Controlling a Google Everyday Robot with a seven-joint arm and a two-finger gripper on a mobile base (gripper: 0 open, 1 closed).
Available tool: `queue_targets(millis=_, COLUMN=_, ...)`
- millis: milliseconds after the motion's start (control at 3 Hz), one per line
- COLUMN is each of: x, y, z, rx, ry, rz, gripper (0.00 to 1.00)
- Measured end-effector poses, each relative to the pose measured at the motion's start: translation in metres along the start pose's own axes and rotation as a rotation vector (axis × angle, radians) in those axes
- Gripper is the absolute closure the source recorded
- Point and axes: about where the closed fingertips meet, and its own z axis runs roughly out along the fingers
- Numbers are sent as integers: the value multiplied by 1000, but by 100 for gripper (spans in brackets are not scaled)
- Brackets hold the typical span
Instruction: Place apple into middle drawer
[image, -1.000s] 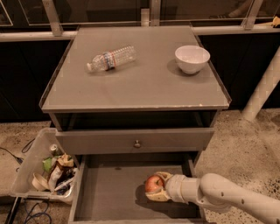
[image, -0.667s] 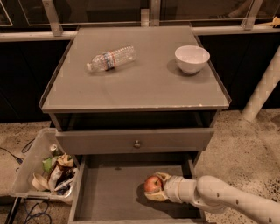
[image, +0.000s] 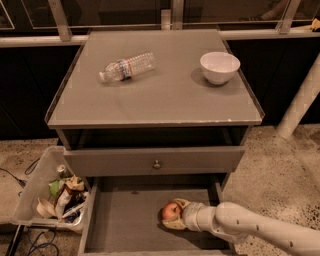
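Slightly leftward the end effector (image: 169, 217) has been carried, closed on the apple (image: 172, 209); the apple is held at its left tip, just above the middle drawer (image: 125, 222) floor, right of centre.

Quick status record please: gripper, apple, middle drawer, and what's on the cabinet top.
gripper: low inside the open drawer, fingers closed around the apple
apple: held just above or on the drawer floor; contact unclear
middle drawer: pulled open
cabinet top: water bottle lying on its side, white bowl upright
floor: trash bin beside the drawer
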Motion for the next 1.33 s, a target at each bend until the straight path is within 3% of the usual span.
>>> queue_targets(millis=333, x=18, y=1, z=10, rx=11, ry=38, rz=-3, gripper=100)
queue_targets(millis=667, x=19, y=1, z=11, rx=13, ry=40, rz=-4, gripper=82)
queue_targets(millis=1333, x=19, y=1, z=11, rx=13, ry=40, rz=-4, gripper=34)
